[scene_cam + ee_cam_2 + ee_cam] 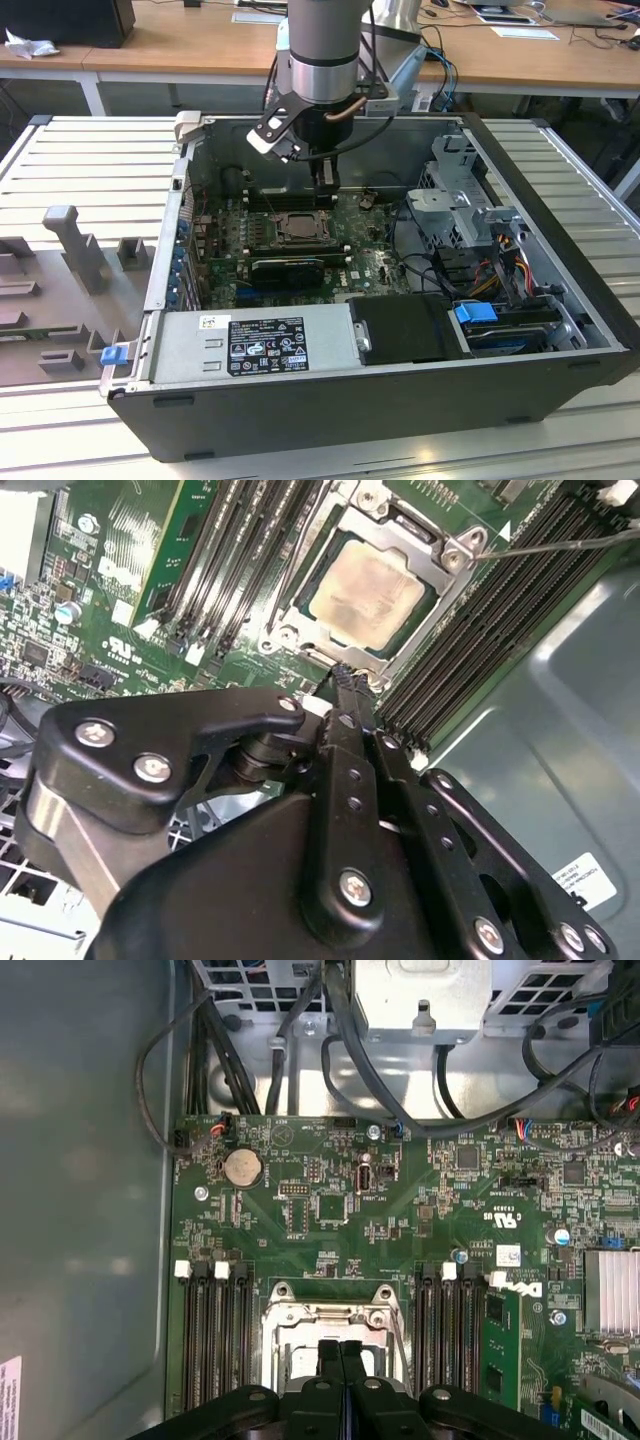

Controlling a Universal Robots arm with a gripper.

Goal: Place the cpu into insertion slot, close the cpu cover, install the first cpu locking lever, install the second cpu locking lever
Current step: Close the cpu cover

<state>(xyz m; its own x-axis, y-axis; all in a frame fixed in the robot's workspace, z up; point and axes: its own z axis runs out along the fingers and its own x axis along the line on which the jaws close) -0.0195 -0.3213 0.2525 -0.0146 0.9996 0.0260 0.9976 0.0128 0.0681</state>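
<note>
Tally from where I stand: one arm, one claw [325, 185], one open computer case [560, 300] lying on the slatted metal surface [80, 160]. Inside the case I count one insertion slot [297, 228], one long black card [288, 268] just in front of it, and one grey power supply box [250, 345] along the near wall. In the first wrist view, two banks of long black memory slots [210, 1330] flank the slot, and one coin battery [241, 1167] sits further up the board.

One cpu [368, 590] lies flat in the slot, its pale beige face showing through the window of the one cpu cover [410, 532], which is down around it. One thin locking lever [540, 548] juts out from a corner of the slot over the memory slots.

The claw's two fingers are pressed together with nothing between them. In the second wrist view their tip comes down right at the edge of the cover, just beside the cpu and not over it; whether it touches the metal, I cannot tell. In the exterior view the claw hangs just behind the slot, toward the case's far wall.
</note>
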